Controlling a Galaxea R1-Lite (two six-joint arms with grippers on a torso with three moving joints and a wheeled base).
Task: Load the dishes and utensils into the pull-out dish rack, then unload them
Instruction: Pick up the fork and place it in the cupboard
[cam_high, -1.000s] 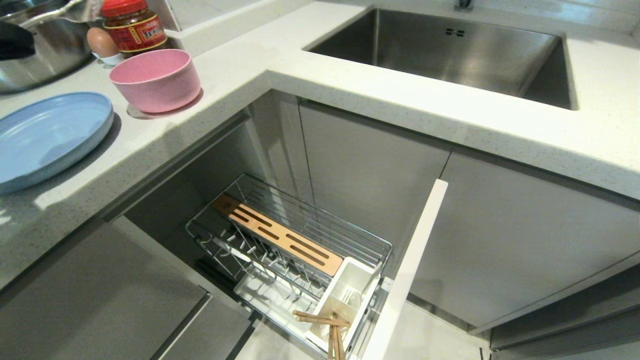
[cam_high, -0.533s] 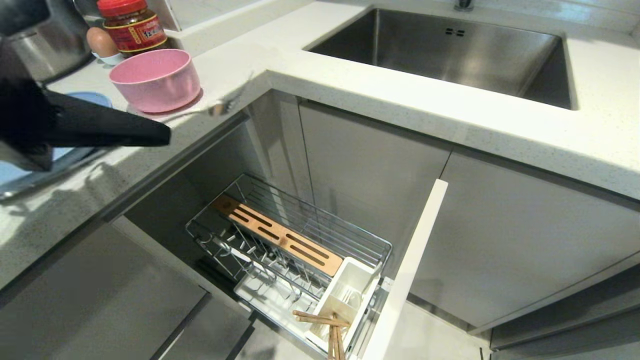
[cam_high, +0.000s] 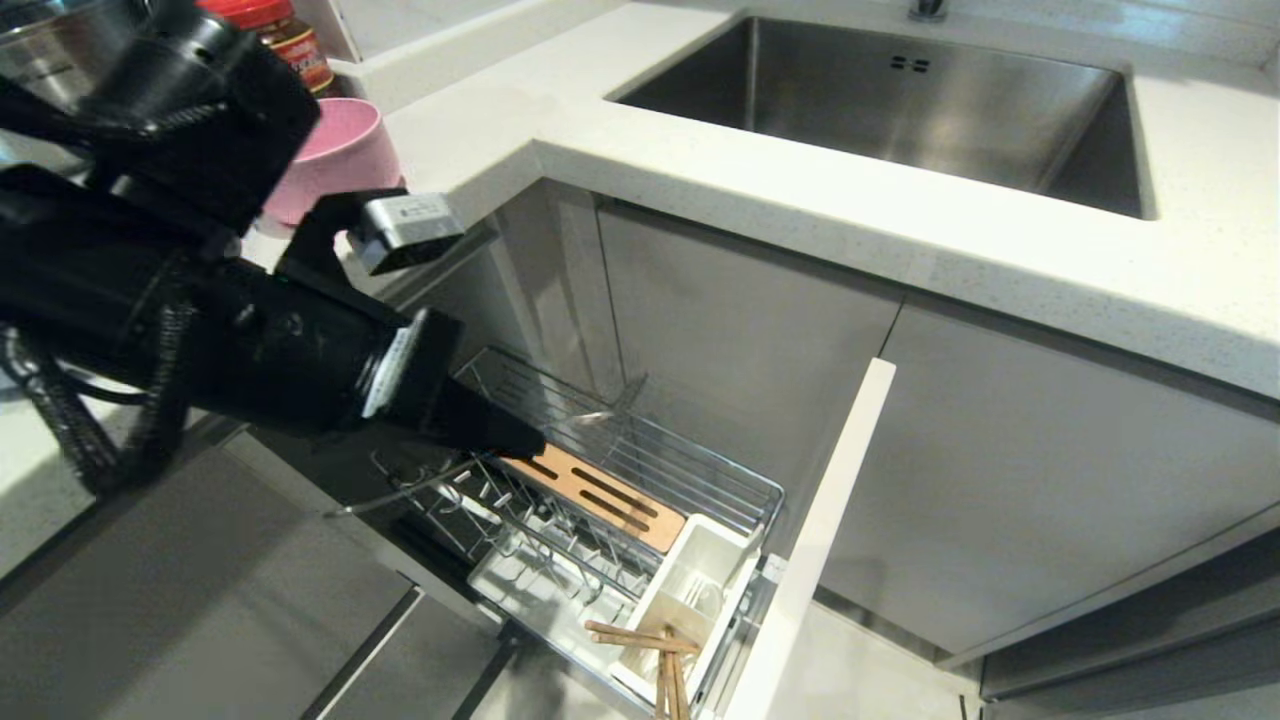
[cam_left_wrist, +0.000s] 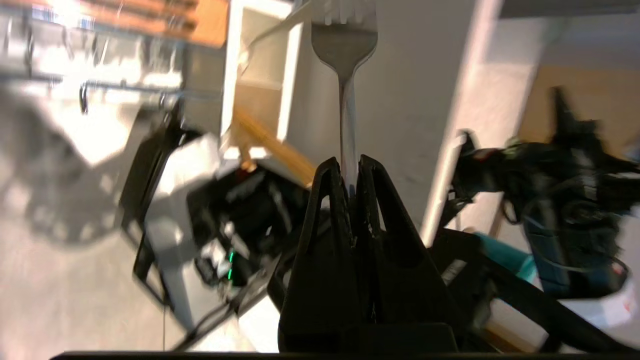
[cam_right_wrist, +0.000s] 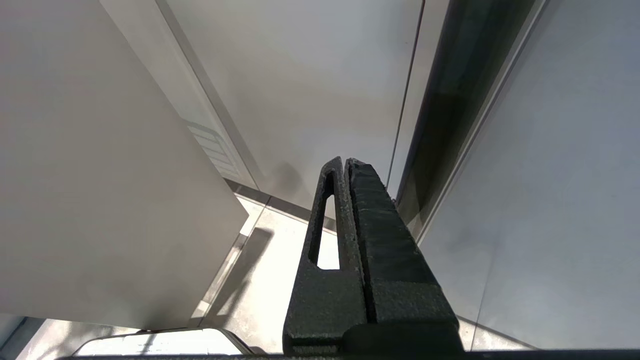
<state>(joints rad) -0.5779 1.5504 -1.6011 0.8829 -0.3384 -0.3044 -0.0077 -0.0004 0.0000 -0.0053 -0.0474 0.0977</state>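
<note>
My left gripper is shut on the handle of the slim silver fork, which sticks out over the back of the pull-out dish rack. In the left wrist view the fork points its tines past the gripper to the top, right of the white utensil cup. The wooden chopsticks lie across the cup's front corner. The pink bowl stands on the counter, half hidden by my arm. The plate is hidden behind the arm. My right gripper is shut on nothing, parked low by cabinet panels.
The steel sink is set in the white counter at the back right. A red-lidded jar stands behind the bowl. The rack's narrow white front panel juts out beside the grey cabinet doors.
My left arm has swung from the counter at the far left down and to the right, carrying the fork to above the rack. It now covers the plate and part of the bowl.
</note>
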